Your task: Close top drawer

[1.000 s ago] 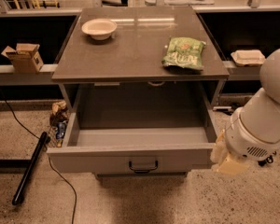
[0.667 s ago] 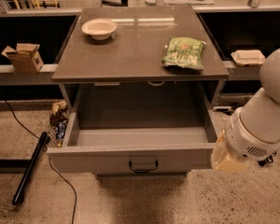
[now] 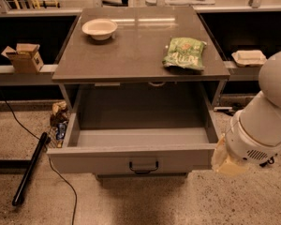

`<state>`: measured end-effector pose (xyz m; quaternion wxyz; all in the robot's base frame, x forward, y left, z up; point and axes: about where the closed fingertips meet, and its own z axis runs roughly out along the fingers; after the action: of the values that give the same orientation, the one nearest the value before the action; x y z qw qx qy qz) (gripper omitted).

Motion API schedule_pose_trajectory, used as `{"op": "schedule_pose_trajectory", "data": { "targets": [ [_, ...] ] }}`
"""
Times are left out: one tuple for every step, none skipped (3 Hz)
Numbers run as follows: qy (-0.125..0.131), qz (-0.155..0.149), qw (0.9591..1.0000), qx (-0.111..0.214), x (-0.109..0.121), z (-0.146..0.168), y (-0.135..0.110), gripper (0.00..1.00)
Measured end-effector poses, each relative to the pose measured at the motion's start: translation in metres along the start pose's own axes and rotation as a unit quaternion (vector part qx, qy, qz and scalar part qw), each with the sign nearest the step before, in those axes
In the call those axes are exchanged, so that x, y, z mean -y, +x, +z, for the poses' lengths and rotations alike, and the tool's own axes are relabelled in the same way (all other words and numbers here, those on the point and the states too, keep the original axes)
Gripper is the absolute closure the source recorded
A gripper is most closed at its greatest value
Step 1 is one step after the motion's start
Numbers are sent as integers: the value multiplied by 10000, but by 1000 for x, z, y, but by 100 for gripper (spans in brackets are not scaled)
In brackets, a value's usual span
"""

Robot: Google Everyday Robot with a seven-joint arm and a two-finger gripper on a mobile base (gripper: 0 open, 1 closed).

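"1 camera view is all we share. Which step are you on?" asks the desk.

"The approach, by my reading. The top drawer (image 3: pixel 140 138) stands pulled right out from under the cabinet top (image 3: pixel 131 55), toward 6 o'clock in frame, and its deep box is bare inside. The push has not begun. The gripper (image 3: pixel 227 161) sits at 4 o'clock, just beside the drawer's right front corner, on the end of the white arm (image 3: pixel 267 121) that enters the frame at 3 o'clock. Whether it touches that corner I cannot tell, and whether it is apart or together I cannot tell either."

"What does the next move call for?"

"I'd bring the gripper round in front of the drawer face, toward the dark handle (image 3: pixel 144 166) at 6 o'clock. Then I'd press toward 12 o'clock, square to the face. A shove from the corner could rack the drawer sideways, I judge, so nearer the middle is safer."

"Anything in the way?"

"Not that I see. The bowl (image 3: pixel 99 28) at 11 o'clock and the green bag (image 3: pixel 184 53) at 1 o'clock lie on the cabinet top, clear of the drawer's path."
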<state>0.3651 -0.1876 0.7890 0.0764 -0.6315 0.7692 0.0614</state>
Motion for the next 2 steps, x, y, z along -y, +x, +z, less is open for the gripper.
{"op": "schedule_pose_trajectory", "data": {
  "targets": [
    [-44,-23,10000,-57,-8,13,3,100],
    [-91,-57,9999,-89,-14,43,8,100]
  ]
}}
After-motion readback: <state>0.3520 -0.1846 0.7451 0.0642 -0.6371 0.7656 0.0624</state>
